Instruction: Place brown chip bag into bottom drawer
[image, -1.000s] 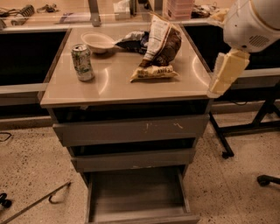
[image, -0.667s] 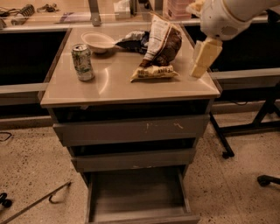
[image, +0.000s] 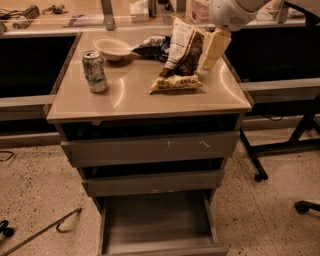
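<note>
The brown chip bag (image: 183, 56) stands leaning on the cabinet top, right of centre, with its white label panel facing left and a cream-yellow bottom edge. My gripper (image: 212, 53) hangs from the white arm just to the right of the bag, close beside its upper part; contact is unclear. The bottom drawer (image: 156, 245) is pulled out below, a shallow grey tray with nothing in it.
A green soda can (image: 95, 71) stands at the left of the top, a white bowl (image: 113, 48) behind it, a dark blue snack bag (image: 152, 46) behind the chip bag. The two upper drawers (image: 150, 148) stick out slightly. A table leg (image: 252, 157) stands at the right.
My arm has swung left from beyond the cabinet's right edge to right beside the chip bag. The bag and other objects have not moved.
</note>
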